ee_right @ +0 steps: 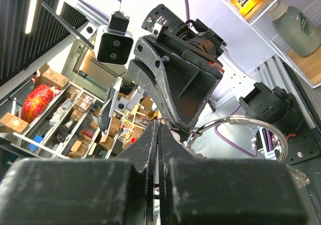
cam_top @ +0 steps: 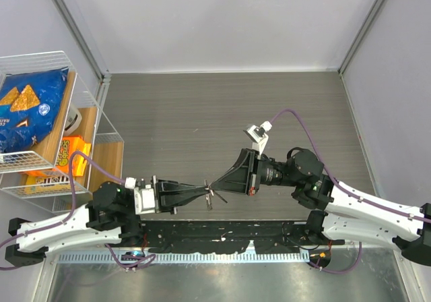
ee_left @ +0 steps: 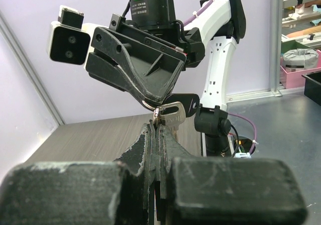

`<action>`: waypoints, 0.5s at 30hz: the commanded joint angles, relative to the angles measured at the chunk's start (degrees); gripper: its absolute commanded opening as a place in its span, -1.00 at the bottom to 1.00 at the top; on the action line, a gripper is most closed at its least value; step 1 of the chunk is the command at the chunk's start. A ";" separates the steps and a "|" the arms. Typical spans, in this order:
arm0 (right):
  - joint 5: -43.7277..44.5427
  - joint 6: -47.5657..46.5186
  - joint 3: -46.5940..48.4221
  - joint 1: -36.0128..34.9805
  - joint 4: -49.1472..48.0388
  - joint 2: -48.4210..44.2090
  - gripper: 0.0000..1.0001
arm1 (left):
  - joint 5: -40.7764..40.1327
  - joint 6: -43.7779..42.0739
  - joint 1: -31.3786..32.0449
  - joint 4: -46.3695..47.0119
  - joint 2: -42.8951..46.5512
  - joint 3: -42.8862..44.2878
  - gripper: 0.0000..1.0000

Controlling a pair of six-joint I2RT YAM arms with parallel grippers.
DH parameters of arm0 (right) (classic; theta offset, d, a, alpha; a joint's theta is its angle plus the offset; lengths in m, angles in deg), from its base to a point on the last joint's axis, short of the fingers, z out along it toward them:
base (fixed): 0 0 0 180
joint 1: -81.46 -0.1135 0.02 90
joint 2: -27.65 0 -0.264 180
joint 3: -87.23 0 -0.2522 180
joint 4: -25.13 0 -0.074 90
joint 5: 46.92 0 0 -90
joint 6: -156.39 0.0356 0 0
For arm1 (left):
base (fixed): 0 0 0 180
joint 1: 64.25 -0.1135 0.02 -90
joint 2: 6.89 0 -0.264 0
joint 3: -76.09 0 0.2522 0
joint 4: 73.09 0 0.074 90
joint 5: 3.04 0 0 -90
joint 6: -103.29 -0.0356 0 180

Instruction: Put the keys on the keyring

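The dark wood-grain counter (cam_top: 202,106) fills most of the room's floor of view, and nothing small lies on its open middle that I can make out. At its left edge stands a white wire rack (cam_top: 86,89) with a blue chip bag (cam_top: 30,110) on the upper level and an orange pack (cam_top: 71,150) lower down.

The left arm (cam_top: 60,228) reaches in from the near left corner and the right arm (cam_top: 363,211) from the near right. They meet nose to nose above the near edge of the counter, lifted clear of it.

The left tool (cam_top: 204,192) has its fingers pressed together, and from its own wrist camera a silver key (ee_left: 171,115) stands up out of the tip, pinched between them. The right tool (cam_top: 214,184) is pressed together too, its tip touching the thin wire of the keyring (ee_left: 148,104), which it pinches just above the left tool's tip. From the right wrist camera the keyring (ee_right: 235,117) shows as a wide silver loop curving off to the right of the fingertips.

The keys (cam_top: 211,199) hang in a small bunch right where the two tips meet, in the air between the tools. A black-headed key (ee_left: 186,104) juts out to the side, just beside the silver one. How many are threaded on the wire I cannot tell.
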 commanded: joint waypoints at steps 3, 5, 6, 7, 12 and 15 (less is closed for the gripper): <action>1.56 -0.46 3.33 -1.13 -1.55 -0.37 -0.88 | -0.65 -0.58 -0.01 2.25 -1.55 1.00 -1.00; 1.74 -1.24 3.85 -1.48 -0.58 -0.19 -0.89 | -0.92 -0.67 -0.01 2.07 -1.81 1.09 -1.00; 2.00 -1.51 4.20 -1.75 0.73 -0.19 -0.88 | -1.44 -0.58 -0.01 2.16 -1.90 1.18 -1.00; 2.35 -2.30 4.73 -1.92 1.35 -0.19 -0.89 | -1.88 -0.67 -0.01 2.07 -1.99 1.27 -1.00; 4.02 -5.28 6.40 -3.24 6.00 -0.01 -0.89 | -5.57 -0.84 0.07 2.34 -2.60 1.18 -1.00; 7.18 -7.57 8.24 -4.29 11.53 0.25 -0.89 | -7.33 -1.28 0.07 2.69 -3.21 1.36 -1.00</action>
